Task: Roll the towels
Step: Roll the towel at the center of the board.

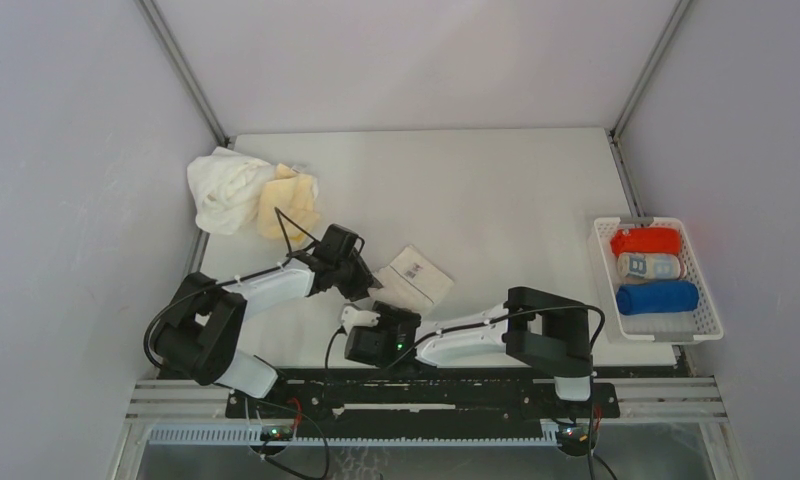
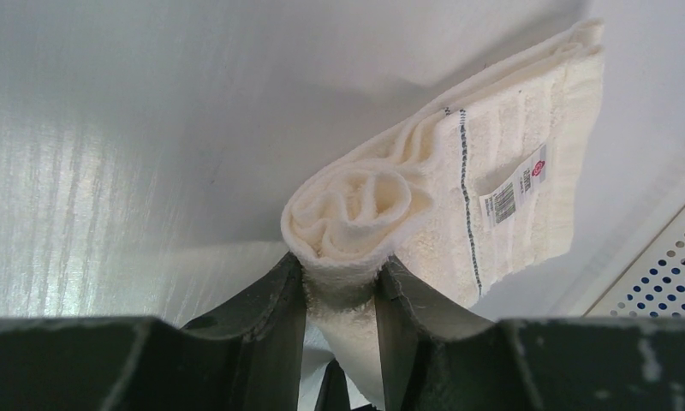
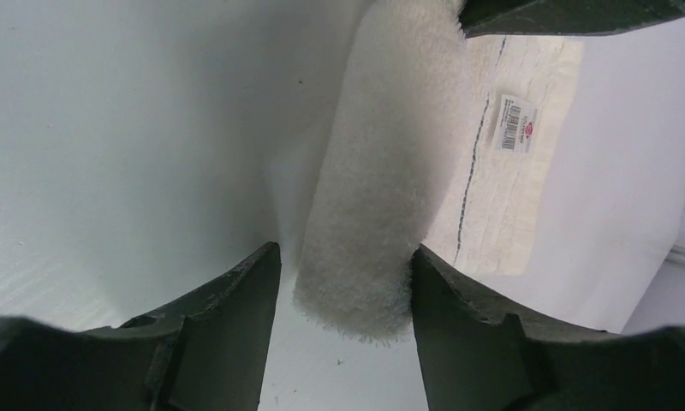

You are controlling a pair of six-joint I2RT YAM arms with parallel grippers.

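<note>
White tabletop (image 1: 496, 190); cream towel (image 2: 459, 180), spiral end only in left-wrist view

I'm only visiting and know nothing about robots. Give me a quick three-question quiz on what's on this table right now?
1. True or false: the white basket holds three rolled towels.
2. What is the left gripper pinching? A: the rolled end of the cream towel. B: a red towel. C: the basket's rim.
3. Fill in: seen from the top camera, the loose white towel and yellow towel lie in the far ___ corner of the table.

Key: 1 true; 2 A; 3 left.
</note>
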